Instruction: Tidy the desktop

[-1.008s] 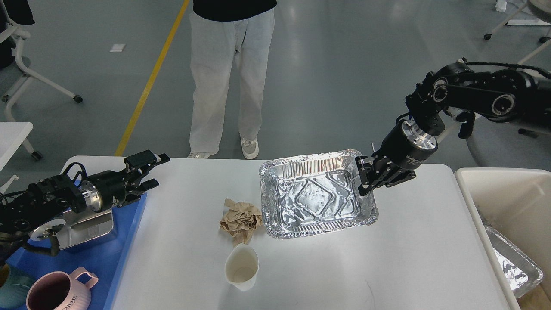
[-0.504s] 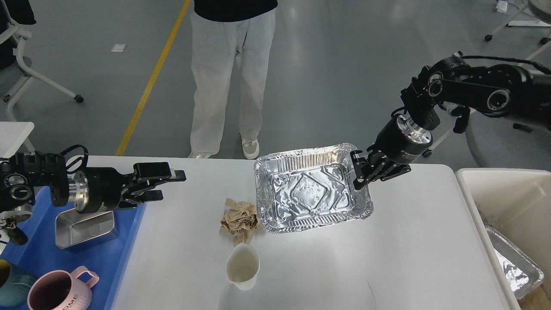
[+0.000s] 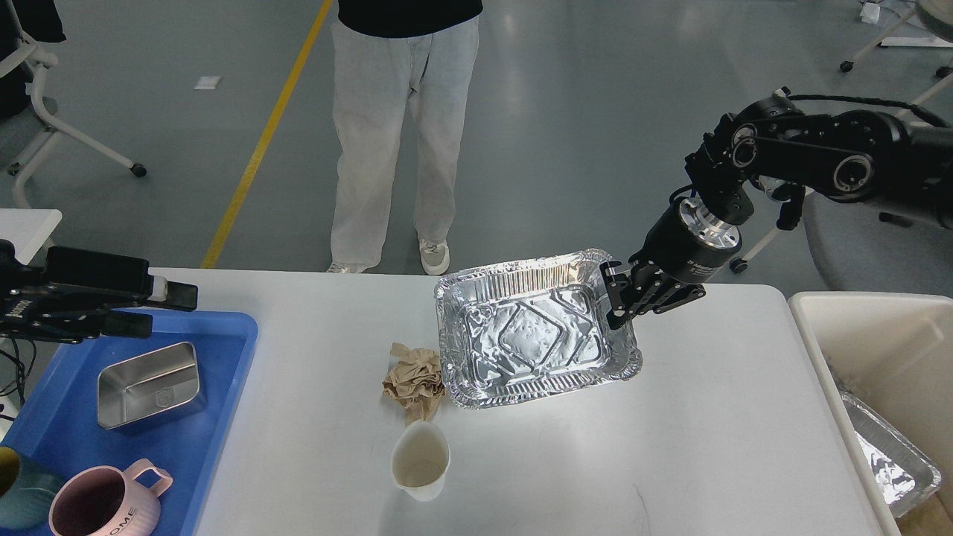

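Where legible, pink mug (image 3: 100,504) lettering ("OME").

Single head view, high, facing forward-down over desktop (image 3: 521,461); arms enter both sides.

Shiny embossed foil on the big aluminium tray (image 3: 532,339), crinkled along its rolled rim and throwing hard glare. Beside it sits a crumpled brown paper wad (image 3: 414,381), matt and rough. The paper cup (image 3: 421,461) looks smooth, off-white, dull inside. The desktop (image 3: 707,447) reads as white laminate with a soft gloss (faint scuffs near the front edge). On the blue plastic tray (image 3: 223,417), satiny, rests a brushed steel container (image 3: 149,383). The pink mug (image 3: 104,502) looks like matt ceramic. The cream bin (image 3: 878,327) is smooth plastic, another foil tray (image 3: 890,461) glinting inside. The right gripper (image 3: 618,298) is matt black with a polished metal collar.
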You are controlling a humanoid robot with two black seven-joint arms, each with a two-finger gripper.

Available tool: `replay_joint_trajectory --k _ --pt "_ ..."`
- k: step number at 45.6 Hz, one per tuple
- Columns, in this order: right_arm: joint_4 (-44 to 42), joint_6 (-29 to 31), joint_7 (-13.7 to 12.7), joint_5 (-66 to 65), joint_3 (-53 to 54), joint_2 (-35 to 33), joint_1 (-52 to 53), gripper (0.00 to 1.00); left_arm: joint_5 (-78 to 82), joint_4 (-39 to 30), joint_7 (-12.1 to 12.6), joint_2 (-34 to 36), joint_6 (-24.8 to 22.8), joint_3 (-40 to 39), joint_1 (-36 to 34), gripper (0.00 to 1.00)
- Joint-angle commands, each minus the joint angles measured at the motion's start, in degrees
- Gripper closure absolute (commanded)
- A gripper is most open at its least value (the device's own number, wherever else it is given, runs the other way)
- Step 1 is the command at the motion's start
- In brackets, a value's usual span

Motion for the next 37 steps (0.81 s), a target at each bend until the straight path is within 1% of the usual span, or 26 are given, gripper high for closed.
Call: replay_joint_trajectory --k 1,8,13,19,24,28,33,37 --pt "-0.6 0.0 0.0 0.1 0.0 0.5 0.0 1.0 -0.4 0.0 -0.1 2.1 -0.2 -3.3 -0.2 0.03" --pt "-0.7 0.0 0.0 0.3 0.0 1.0 0.2 1.0 -0.7 0.0 -0.1 3.5 -0.2 -6.8 -0.6 0.03" --pt "-0.7 0.0 0.0 0.2 0.0 1.1 0.2 1.0 -0.7 0.1 0.0 3.0 -0.2 -7.1 -0.9 0.03" --pt "-0.7 0.0 0.0 0.2 0.0 1.5 0.3 1.0 -0.6 0.1 0.8 1.4 -0.2 -6.8 -0.9 0.03" --pt "-1.1 0.0 0.0 0.2 0.0 1.6 0.3 1.0 -0.4 0.5 1.4 -1.1 -0.2 -6.5 -0.5 0.03" --pt "-1.4 0.0 0.0 0.2 0.0 2.2 0.4 1.0 0.1 0.8 3.0 -3.7 -0.2 -6.1 -0.1 0.03" --pt "-1.8 0.0 0.0 0.2 -0.1 2.7 0.6 1.0 1.1 0.8 5.3 -8.8 -0.2 -5.3 1.3 0.03" --pt "-2.1 0.0 0.0 0.3 -0.1 3.3 0.7 1.0 5.0 0.9 5.8 -13.2 -0.2 -3.5 1.6 0.03"
